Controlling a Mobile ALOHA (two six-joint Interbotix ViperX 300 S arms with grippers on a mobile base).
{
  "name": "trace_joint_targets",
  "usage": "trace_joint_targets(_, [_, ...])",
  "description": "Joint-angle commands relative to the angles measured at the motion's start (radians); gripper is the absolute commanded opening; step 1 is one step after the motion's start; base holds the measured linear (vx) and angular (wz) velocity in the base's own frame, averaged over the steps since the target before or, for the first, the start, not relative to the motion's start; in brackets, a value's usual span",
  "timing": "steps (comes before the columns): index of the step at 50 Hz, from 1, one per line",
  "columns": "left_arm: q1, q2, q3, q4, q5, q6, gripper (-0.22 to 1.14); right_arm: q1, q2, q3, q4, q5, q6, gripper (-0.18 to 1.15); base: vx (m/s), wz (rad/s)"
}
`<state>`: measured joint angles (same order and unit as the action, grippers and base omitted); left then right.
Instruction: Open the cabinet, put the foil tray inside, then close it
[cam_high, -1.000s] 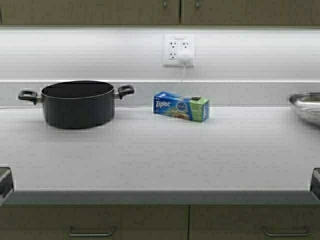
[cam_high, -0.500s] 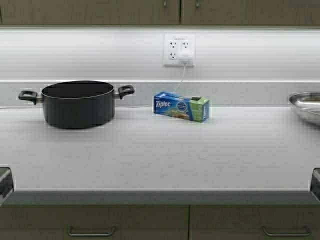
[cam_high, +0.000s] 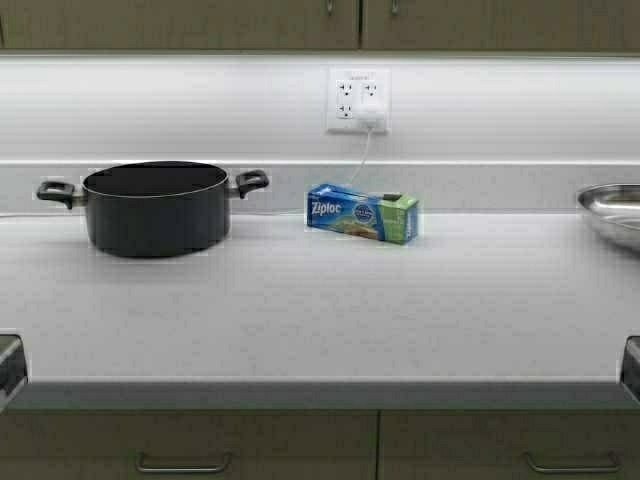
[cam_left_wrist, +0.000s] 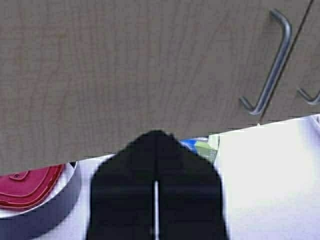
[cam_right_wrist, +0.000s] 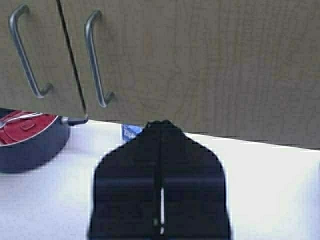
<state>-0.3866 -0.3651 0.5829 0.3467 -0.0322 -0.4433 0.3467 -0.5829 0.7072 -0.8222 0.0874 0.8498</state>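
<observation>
White tabletop wide open centre frame; cabinet doors closed upper edge; black pot left holds red lid; left gripper, right gripper both clenched, grasping nothing.

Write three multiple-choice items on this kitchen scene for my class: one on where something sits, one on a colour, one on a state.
1. Where is the Ziploc box?
A. inside the pot
B. on the counter below the wall outlet
C. in the steel bowl

2. What colour is the pot?
A. black
B. white
C. green

3. How do the cabinet doors stand?
A. both wide open
B. one removed
C. shut

Answers: 1 B, it stands on the counter under the outlet. 2 A, its body and two handles are black. 3 C, both wrist views show the doors flush, handles side by side.
</observation>
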Motion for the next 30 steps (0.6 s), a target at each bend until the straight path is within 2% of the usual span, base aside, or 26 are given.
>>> trace_joint_targets(1, [-0.002, -0.017, -0.014, 0.000, -0.008, 0.000, 0.04, 0.002, -0.006, -0.018, -0.003, -0.003, -0.002, 0.07, 0.00, 0.00])
trace_joint_targets(30, [-0.002, -0.017, -0.017, 0.000, -0.008, 0.000, 0.04, 0.002, -0.006, -0.017, -0.003, -0.003, -0.002, 0.07, 0.00, 0.00])
